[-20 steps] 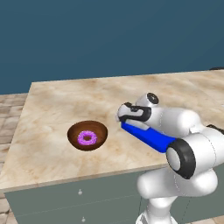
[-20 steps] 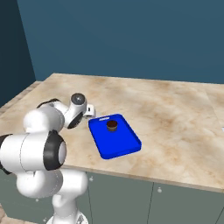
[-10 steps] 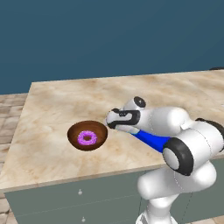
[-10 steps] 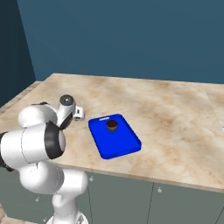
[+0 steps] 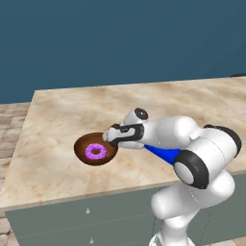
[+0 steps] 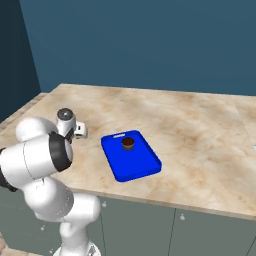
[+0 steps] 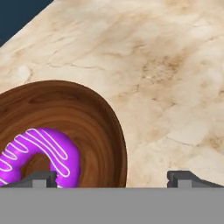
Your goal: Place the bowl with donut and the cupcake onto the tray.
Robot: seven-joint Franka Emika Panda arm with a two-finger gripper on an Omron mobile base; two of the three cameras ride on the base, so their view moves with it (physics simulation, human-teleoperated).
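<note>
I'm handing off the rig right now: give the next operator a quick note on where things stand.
Gripper: open, fingers straddling the bowl's near rim, nothing held.
Bowl with the donut inside sits on the counter, apart from the tray.
Cupcake stands on the blue tray: done.
Left: close on the bowl's rim, carry it with the donut onto the tray.
</note>
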